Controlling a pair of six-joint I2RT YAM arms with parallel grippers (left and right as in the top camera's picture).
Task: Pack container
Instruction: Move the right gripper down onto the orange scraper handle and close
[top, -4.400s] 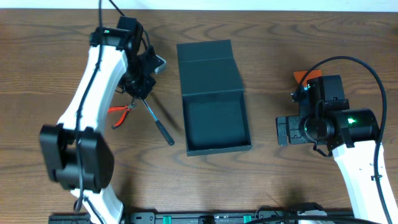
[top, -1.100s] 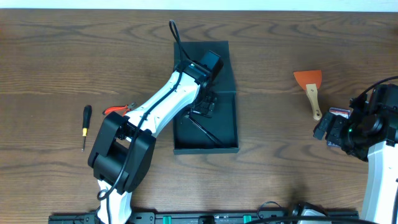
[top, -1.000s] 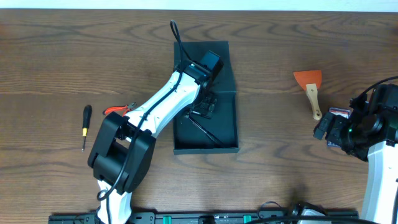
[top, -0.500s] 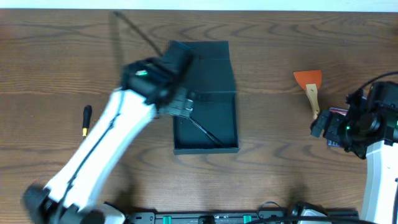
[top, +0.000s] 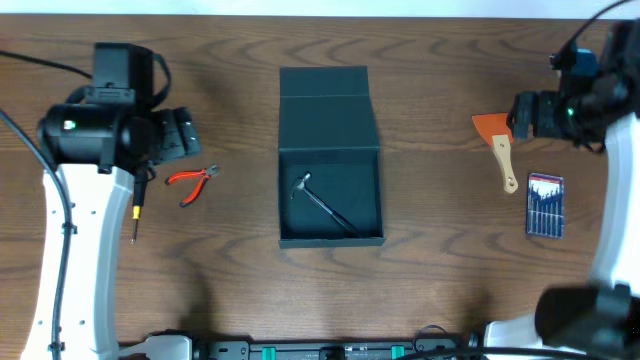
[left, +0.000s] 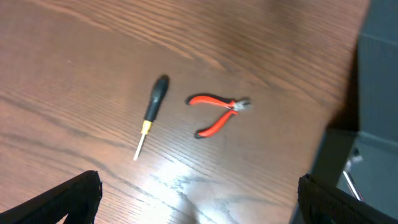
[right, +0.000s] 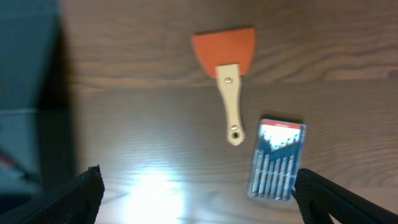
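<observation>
The container (top: 330, 238) sits in the middle of the surface (top: 450, 300), its lid folded back flat toward the far edge and its tray open to the camera. One tool is already inside: a small hammer (top: 325, 205) lies slantwise across the tray floor, metal head toward the upper left and dark handle running to the lower right corner.

Four things are left outside. To the left of the container lie the red pliers (left: 217, 114) and, just beyond them, a screwdriver (left: 151, 115) with a black handle. To the right, well apart from the container, lie an orange scraper (right: 229, 81) with a pale handle and, just beside that handle, a packet of small screwdrivers (right: 277, 160).

The left arm (top: 95, 130) hangs above the pliers and screwdriver, the right arm (top: 575, 100) above the scraper. On both, the jaws stand wide apart with nothing between them and touch no tool.

By this count the packing looks roughly a fifth done: one tool in and four to go, and the lid probably to be closed afterwards.
</observation>
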